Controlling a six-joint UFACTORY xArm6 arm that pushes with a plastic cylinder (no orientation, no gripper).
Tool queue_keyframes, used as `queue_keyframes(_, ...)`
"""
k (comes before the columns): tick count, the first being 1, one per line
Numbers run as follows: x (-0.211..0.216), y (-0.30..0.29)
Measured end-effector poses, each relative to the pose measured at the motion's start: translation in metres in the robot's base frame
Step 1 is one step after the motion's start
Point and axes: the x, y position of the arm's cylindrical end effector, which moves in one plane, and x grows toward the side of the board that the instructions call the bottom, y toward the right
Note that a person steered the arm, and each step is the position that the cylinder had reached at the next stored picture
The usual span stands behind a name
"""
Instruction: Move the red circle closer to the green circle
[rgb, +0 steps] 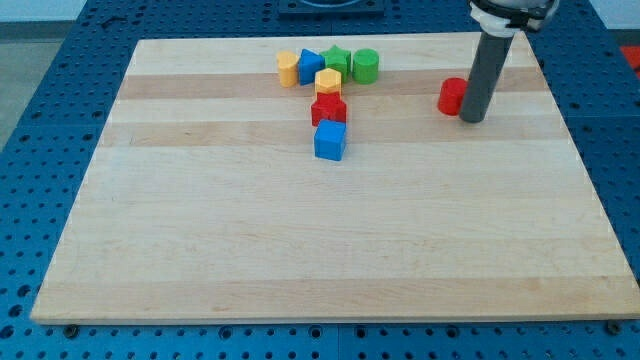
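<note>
Red circle (452, 96) in upper right of the frame, well apart from the block cluster at upper centre. My tip (473, 119) just beside it on the right side, touching or almost touching. Probably placed there in order to push leftward, toward the green circle (365, 66) at right end of the cluster. No claw on this rod, so nothing released or clenched to tell. Beside the green circle, a green star (338, 61), blue block (311, 66), yellow block (288, 69); below, yellow hexagon (328, 82), red block (328, 109), blue cube (330, 140). Path to the left clear of blocks. Slightly upward push needed, by judgement.
</note>
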Motion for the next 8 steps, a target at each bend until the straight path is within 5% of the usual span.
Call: queue_keyframes(8,-0.035,-0.011)
